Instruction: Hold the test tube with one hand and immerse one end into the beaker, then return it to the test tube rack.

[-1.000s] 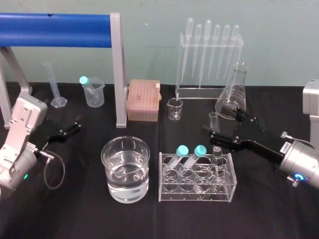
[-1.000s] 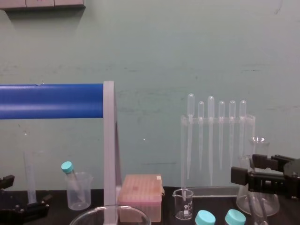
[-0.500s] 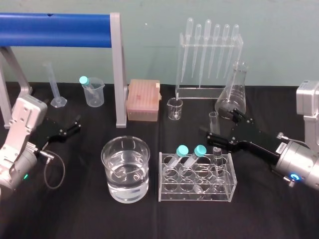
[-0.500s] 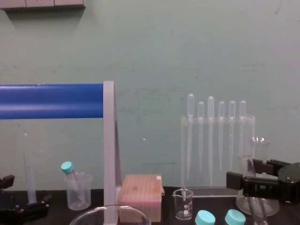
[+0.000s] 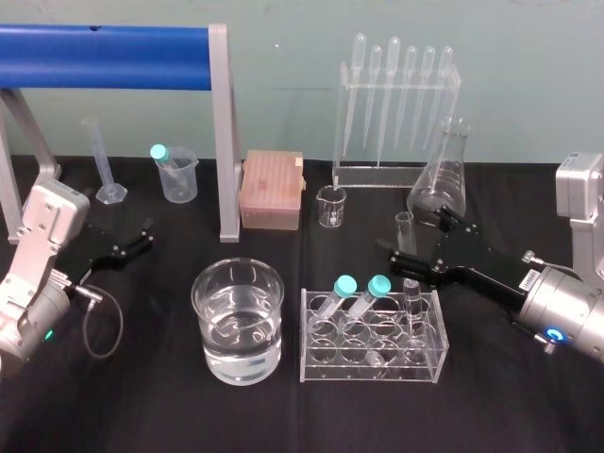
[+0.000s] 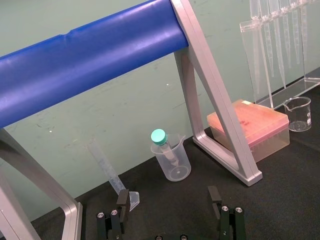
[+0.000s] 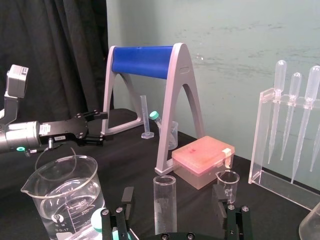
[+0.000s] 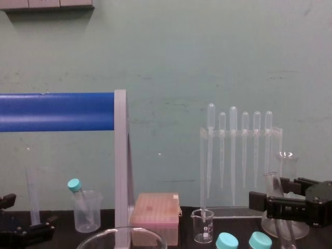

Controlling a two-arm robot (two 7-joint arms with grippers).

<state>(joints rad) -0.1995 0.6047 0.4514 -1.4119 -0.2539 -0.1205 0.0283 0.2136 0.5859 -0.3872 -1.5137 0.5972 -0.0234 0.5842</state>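
The test tube (image 5: pixel 407 236) stands upright in the right end of the clear test tube rack (image 5: pixel 373 366), its open mouth above the rack. My right gripper (image 5: pixel 420 234) is open around the tube's upper part, one finger on each side, neither touching. In the right wrist view the tube (image 7: pixel 164 202) rises midway between the fingers of the right gripper (image 7: pixel 172 200). The beaker (image 5: pixel 238 321), wide and part-filled with water, sits left of the rack; it is also in the right wrist view (image 7: pixel 65 192). My left gripper (image 5: pixel 142 236) rests open at the far left, also seen in its wrist view (image 6: pixel 167 197).
Two teal-capped tubes (image 5: pixel 344 288) lean in the rack's left half. Behind my right gripper stand a conical flask (image 5: pixel 442 179), a small beaker (image 5: pixel 331 206) and a pipette stand (image 5: pixel 396 104). A pink tip box (image 5: pixel 272 189) and a blue roller frame (image 5: pixel 113 44) occupy the back left.
My right gripper has sunk a little and settled closer around the test tube, staying open. The tube, the beaker and the left arm have not moved.
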